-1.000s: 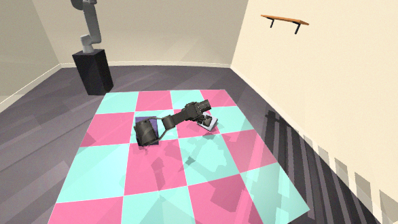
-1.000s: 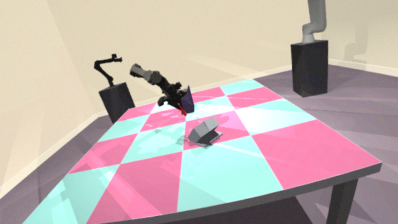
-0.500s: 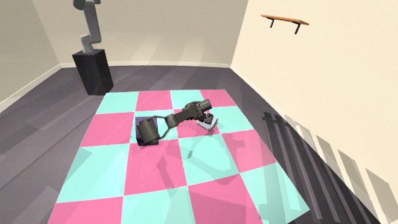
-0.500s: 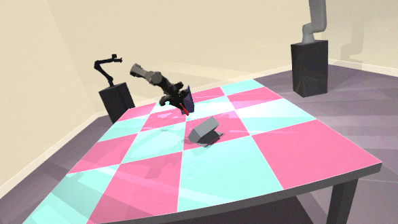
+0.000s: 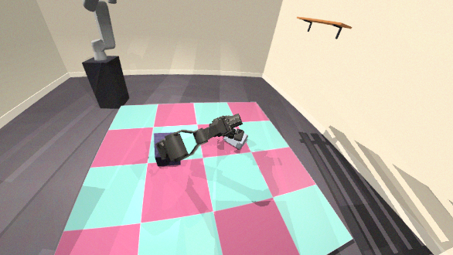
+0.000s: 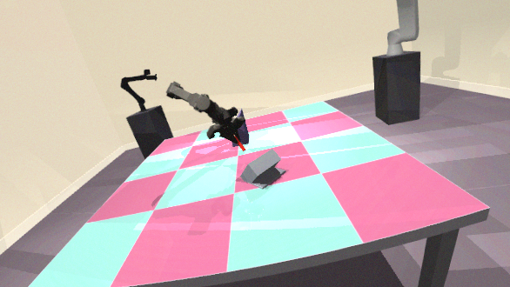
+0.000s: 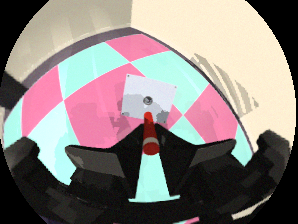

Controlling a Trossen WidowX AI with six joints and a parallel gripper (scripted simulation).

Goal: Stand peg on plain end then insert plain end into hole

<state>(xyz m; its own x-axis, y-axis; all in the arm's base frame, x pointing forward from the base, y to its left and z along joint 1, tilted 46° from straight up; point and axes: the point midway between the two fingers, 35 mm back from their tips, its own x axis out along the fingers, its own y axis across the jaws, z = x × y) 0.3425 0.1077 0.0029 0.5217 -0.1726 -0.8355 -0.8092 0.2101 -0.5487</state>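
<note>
The red peg (image 6: 240,143) (image 7: 149,127) is held between the fingertips of my gripper (image 5: 238,135) (image 6: 236,136) (image 7: 149,126), which is shut on it. Its white band is on the near side in the wrist view, and its plain end points away toward the panel. The grey sloped panel (image 5: 236,142) (image 6: 262,164) (image 7: 136,90) stands on the table. Its one hole (image 7: 147,100) shows just above the plain end in the wrist view. In the exterior view the peg is tilted and its plain end is apart from the panel. The peg is hidden in the top view.
The table (image 5: 236,174) (image 6: 278,213) has a pink and mint checkered top. A dark purple block (image 5: 162,138) (image 6: 244,126) is at the arm's base. Other arms on black pedestals (image 5: 106,83) (image 6: 397,89) (image 6: 150,130) stand off the table. A wall shelf (image 5: 325,22) is at the right.
</note>
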